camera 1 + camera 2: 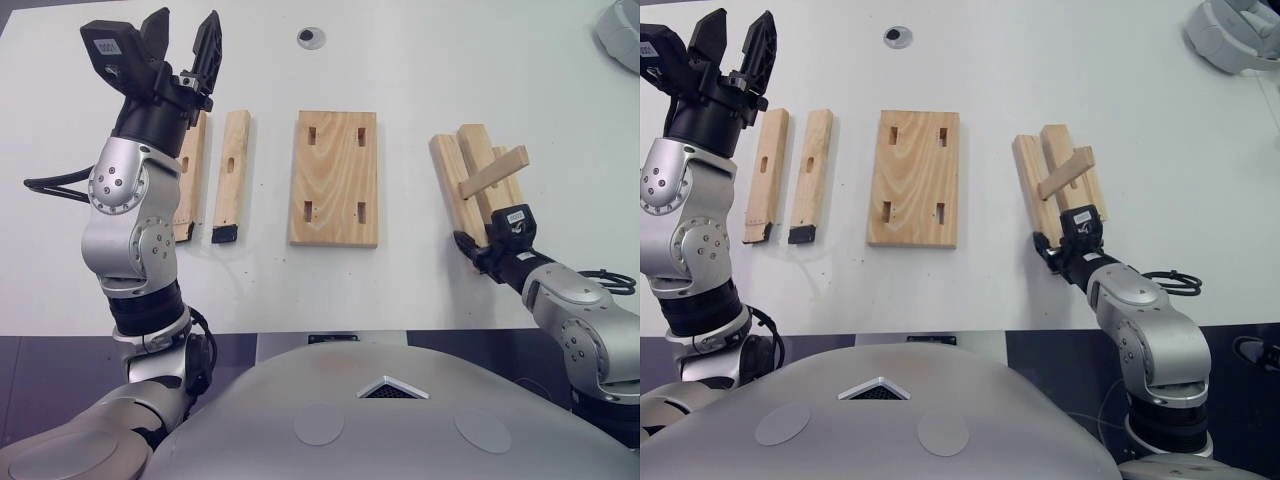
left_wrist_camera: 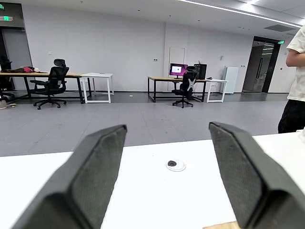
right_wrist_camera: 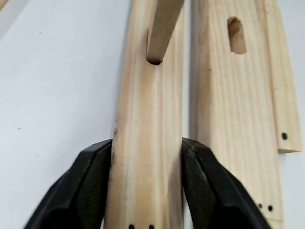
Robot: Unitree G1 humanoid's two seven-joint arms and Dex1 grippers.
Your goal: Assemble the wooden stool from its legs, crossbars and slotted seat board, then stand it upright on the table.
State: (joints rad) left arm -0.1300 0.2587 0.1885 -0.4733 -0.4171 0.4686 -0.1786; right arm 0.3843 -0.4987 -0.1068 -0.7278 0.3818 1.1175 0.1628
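Now | white table [image 1: 420, 60] | office desks [image 2: 97, 75], chairs [image 2: 50, 83] behind | left gripper [image 1: 186, 22] spread | right gripper [image 3: 147, 149] clamps leg [image 3: 147, 105]

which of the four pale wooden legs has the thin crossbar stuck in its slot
The pale wooden leg clamped in the right gripper; the other three legs' slots are empty.

Left arm: your silver-and-black arm is bent upward at the elbow, wrist high | black two-finger left end effector [image 1: 186, 28] points forward, fingers spread wide | Right arm: stretched low and forward | right end effector [image 3: 147, 157] has both pads pressed against a pale wooden leg [image 3: 150, 105].
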